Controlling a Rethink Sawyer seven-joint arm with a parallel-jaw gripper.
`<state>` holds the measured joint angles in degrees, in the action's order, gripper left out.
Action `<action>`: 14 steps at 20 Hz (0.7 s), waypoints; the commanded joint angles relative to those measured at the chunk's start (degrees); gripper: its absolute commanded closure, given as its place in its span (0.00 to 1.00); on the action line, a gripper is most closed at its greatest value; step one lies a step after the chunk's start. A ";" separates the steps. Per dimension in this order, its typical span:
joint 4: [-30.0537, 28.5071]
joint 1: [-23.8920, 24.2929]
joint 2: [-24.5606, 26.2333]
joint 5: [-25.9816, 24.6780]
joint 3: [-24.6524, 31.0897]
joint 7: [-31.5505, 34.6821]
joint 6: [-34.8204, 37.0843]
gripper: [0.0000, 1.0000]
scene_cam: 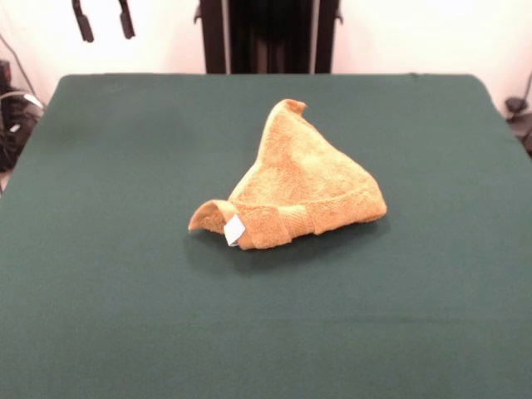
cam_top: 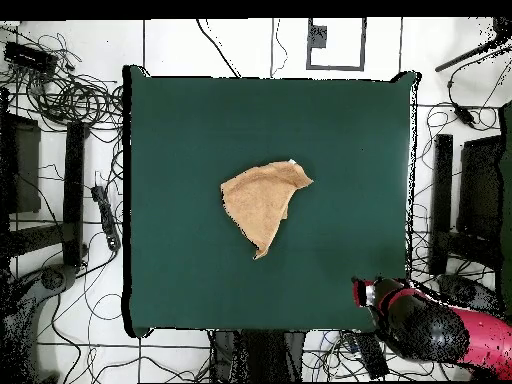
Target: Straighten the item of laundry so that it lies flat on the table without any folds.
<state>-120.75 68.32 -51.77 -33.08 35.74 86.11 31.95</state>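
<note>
One towel (scene_cam: 298, 184) is lying crumpled near the middle of the tabletop (scene_cam: 125, 316), folded over itself into a rough triangle instead of spreading out square. Seen from the front, one corner is pointing up and away at the far end, while the near edge is rolling under along the woven band, with a small flap curling out to one side and a white tag (scene_cam: 234, 229) showing just beside it. The terry is looking thick, soft and looped, orange-tan against the smooth dark green cloth covering the tabletop. From above the same towel (cam_top: 264, 203) is tapering to a point towards the robot's side. The pincer (scene_cam: 104, 21) is hanging high near the top edge of the front view, well apart from the towel, with its two dark fingers spread and nothing between them. Straightening seems not yet begun. The next move is likely calling for a descent onto a loose corner, probably the curled flap or the raised tip, then a pull outward to undo the top fold without dragging the whole cloth.
</note>
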 commanded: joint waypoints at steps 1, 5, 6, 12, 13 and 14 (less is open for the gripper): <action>-5.05 -3.13 2.88 2.48 -1.38 6.46 -2.10 0.00; -4.63 -4.25 2.92 1.59 -2.33 5.07 0.80 0.00; -4.87 -4.28 3.20 1.46 -2.50 5.10 0.63 0.00; -2.53 -5.58 5.39 0.15 -3.83 4.39 0.68 0.00; -2.31 -5.81 5.59 0.01 -4.05 4.48 0.28 0.00; -1.95 -6.13 5.93 0.12 -4.19 4.62 0.06 0.00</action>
<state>-121.28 66.47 -50.99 -33.01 32.44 86.11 31.78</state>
